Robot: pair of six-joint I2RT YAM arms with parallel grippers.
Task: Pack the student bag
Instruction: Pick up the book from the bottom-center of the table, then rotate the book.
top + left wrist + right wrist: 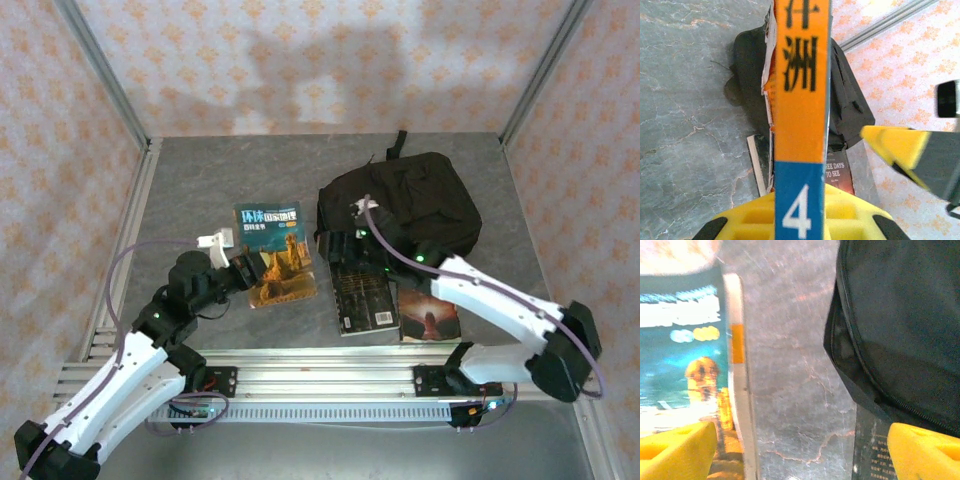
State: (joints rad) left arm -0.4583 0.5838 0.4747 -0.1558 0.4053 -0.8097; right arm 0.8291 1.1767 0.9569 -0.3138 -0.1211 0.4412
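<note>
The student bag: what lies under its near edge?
A dark book runs under the edge of the student bag, seen from the right wrist. How far it reaches, and anything else beneath, the black fabric hides.

One black backpack is counted on the table, lying toward one o'clock from the table's middle. Three printed items are counted: one magazine with a teal and orange cover at the backpack's nine o'clock, one dark book at the backpack's seven o'clock, and one reddish book set just beside the dark book at its three o'clock. Two grippers are counted, the left gripper at the magazine's eight o'clock and the right gripper at the backpack's eight o'clock.
</note>
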